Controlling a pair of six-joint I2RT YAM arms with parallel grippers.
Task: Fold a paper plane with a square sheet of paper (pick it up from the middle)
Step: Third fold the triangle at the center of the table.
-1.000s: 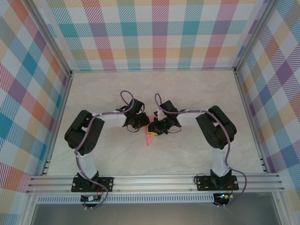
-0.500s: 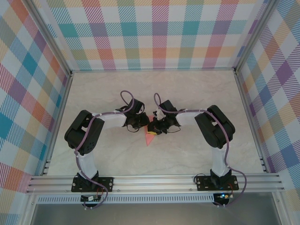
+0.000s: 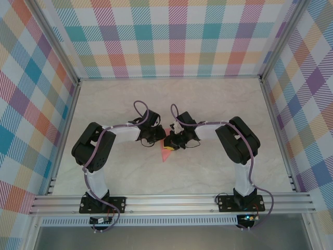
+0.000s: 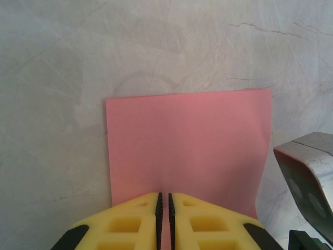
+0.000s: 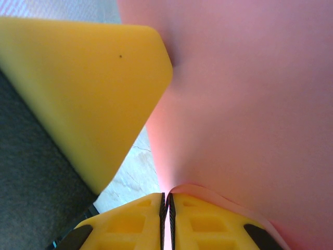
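Left gripper (image 3: 160, 139): near the middle of the worktop (image 3: 234, 104), yellow pads pressed together on one edge of the sheet of paper (image 3: 166, 152). In its wrist view the gripper (image 4: 164, 202) pinched that edge, and the salmon-pink sheet (image 4: 187, 140) spread away from the pads as a plain, unmarked rectangle over the marbled worktop (image 4: 52, 78).

Right gripper (image 3: 173, 141): just beside the left one, tips facing it, likewise clamped on the paper. In its wrist view the gripper (image 5: 165, 202) had the sheet (image 5: 250, 104) drawn into its closed pads, with a left finger (image 5: 88, 88) touching the paper alongside.

Paper, seen from above: a pink wedge between and below both grippers, its point toward the near edge. Contact with the worktop could not be told.
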